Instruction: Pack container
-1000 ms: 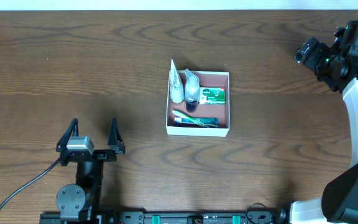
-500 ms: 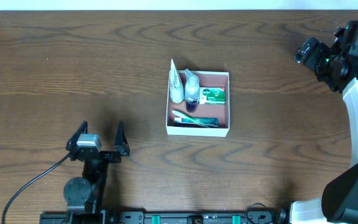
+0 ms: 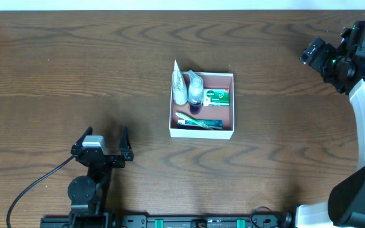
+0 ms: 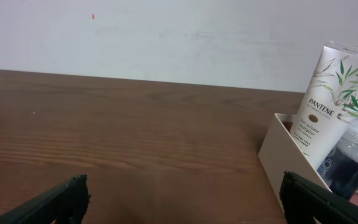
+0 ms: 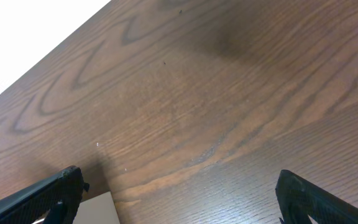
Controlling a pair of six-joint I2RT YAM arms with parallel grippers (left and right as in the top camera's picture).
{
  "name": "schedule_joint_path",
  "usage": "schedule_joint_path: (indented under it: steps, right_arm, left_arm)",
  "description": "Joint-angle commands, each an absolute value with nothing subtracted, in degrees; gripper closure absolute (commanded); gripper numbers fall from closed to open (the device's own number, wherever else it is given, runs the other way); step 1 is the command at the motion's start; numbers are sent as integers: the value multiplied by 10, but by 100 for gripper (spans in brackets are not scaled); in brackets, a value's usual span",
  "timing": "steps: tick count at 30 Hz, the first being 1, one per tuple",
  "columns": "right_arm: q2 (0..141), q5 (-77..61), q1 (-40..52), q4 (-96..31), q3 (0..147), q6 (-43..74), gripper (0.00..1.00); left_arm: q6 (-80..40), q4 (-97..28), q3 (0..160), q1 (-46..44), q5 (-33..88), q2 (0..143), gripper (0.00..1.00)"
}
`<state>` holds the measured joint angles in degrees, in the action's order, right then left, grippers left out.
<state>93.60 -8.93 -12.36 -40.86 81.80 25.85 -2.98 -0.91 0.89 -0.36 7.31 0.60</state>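
Note:
The container (image 3: 201, 133), a square white-walled box with a pink-brown inside, sits mid-table. It holds a white Pantene tube (image 3: 180, 85), a clear bottle (image 3: 196, 92), a green-and-white soap box (image 3: 217, 97) and a long green toothpaste box (image 3: 199, 122). My left gripper (image 3: 105, 134) is open and empty, well above the table to the front left of the container. In the left wrist view, the left gripper (image 4: 188, 199) faces bare table, with the container's wall (image 4: 284, 155), the tube (image 4: 328, 106) and the bottle (image 4: 353, 155) off to the right. My right gripper (image 3: 310, 53) is open and empty at the far right.
The right wrist view shows the right gripper (image 5: 182, 199) over bare wood, with a pale flat corner (image 5: 97, 209) at the bottom left that I cannot identify. The left arm's cable (image 3: 33, 190) runs along the front left. A white wall stands behind the table (image 4: 179, 37).
My left gripper has moved a little right and back toward the front edge, still open. The right arm and the container's contents have not moved.

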Motion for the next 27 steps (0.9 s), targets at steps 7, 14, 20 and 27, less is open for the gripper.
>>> schedule_joint_path:
  steps: [7, 14, 20, 27]
  right_arm:
    - [928, -86, -127, -408, 827, 252, 1]
    - [928, -86, -127, -408, 827, 252, 1]
    - [928, -86, -127, -408, 827, 252, 1]
    - [898, -85, -117, -412, 826, 252, 1]
  left_arm:
    - [-32, -34, 2, 0, 84, 3, 2]
    - [-32, -34, 2, 0, 84, 3, 2]
    - [-32, -34, 2, 0, 84, 3, 2]
    - [-32, -34, 2, 0, 84, 3, 2]
